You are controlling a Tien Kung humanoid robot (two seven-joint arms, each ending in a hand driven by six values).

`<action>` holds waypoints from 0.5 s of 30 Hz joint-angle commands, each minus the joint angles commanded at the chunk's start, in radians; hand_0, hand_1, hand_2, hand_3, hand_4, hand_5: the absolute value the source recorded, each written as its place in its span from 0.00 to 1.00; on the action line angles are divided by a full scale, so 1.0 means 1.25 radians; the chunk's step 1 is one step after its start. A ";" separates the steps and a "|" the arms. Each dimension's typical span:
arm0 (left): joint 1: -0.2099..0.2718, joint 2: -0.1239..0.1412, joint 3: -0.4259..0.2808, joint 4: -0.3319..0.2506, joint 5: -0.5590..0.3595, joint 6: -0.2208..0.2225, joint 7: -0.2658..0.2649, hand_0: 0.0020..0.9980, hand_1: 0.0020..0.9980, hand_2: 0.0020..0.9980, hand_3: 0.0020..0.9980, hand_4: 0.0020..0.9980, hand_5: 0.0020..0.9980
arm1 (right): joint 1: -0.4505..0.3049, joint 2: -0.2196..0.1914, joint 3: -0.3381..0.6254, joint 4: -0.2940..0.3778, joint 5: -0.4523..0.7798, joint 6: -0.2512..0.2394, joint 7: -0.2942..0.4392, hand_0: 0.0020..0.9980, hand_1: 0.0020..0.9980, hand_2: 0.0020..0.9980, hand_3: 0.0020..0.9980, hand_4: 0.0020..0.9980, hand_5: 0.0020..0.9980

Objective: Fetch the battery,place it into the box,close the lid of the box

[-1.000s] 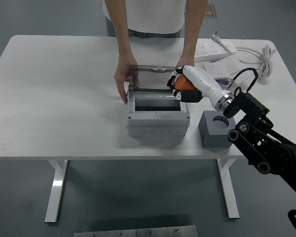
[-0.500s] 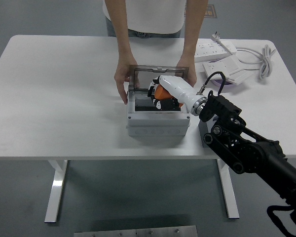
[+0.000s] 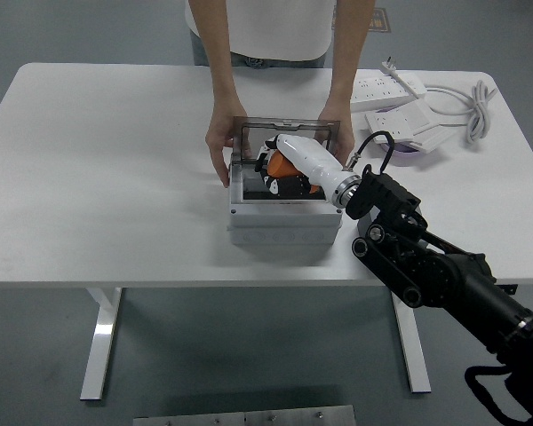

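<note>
Reaching into the box [image 3: 284, 222] on the white table [image 3: 107, 177], the right hand [image 3: 280, 173] apparently grips the orange battery [image 3: 275, 165].

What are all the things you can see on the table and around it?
table: one, white, across the upper middle of the view
box: one, light grey, table centre, smoky lid raised at its back
battery: one, orange, inside the box, in the robot's fingers
power strips: two, white, far right, with a white cable
person's hands: two, at the far side, holding the box and lid
right hand: one, white shell, black fingers, reaching into the box on a black arm
</note>
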 joint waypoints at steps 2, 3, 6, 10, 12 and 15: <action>0.000 0.000 0.001 0.000 -0.001 -0.001 0.000 0.62 0.70 0.64 0.62 0.67 0.07 | -0.001 0.000 -0.001 -0.004 0.007 0.001 0.003 0.21 0.22 0.27 0.29 0.08 0.00; 0.001 0.000 0.001 0.000 -0.002 -0.002 0.000 0.62 0.70 0.64 0.62 0.67 0.07 | -0.002 0.000 -0.001 -0.005 0.010 0.002 0.004 0.21 0.22 0.27 0.29 0.08 0.00; 0.001 0.001 0.002 0.000 -0.004 -0.003 0.000 0.62 0.70 0.64 0.62 0.67 0.07 | -0.003 0.001 -0.001 -0.010 0.024 0.004 0.010 0.21 0.22 0.27 0.29 0.08 0.00; 0.000 0.002 0.003 0.001 -0.006 -0.003 -0.001 0.62 0.70 0.64 0.62 0.66 0.07 | -0.005 0.002 0.001 -0.014 0.037 0.007 0.016 0.23 0.23 0.29 0.32 0.11 0.00; 0.000 0.001 0.004 0.001 -0.007 -0.004 -0.001 0.62 0.70 0.64 0.62 0.66 0.07 | -0.005 0.002 0.004 -0.016 0.043 0.008 0.019 0.23 0.23 0.29 0.32 0.11 0.00; -0.001 0.001 0.004 0.001 -0.007 -0.004 -0.001 0.62 0.70 0.64 0.62 0.66 0.07 | -0.006 0.002 0.007 -0.019 0.052 0.008 0.025 0.23 0.23 0.29 0.32 0.11 0.00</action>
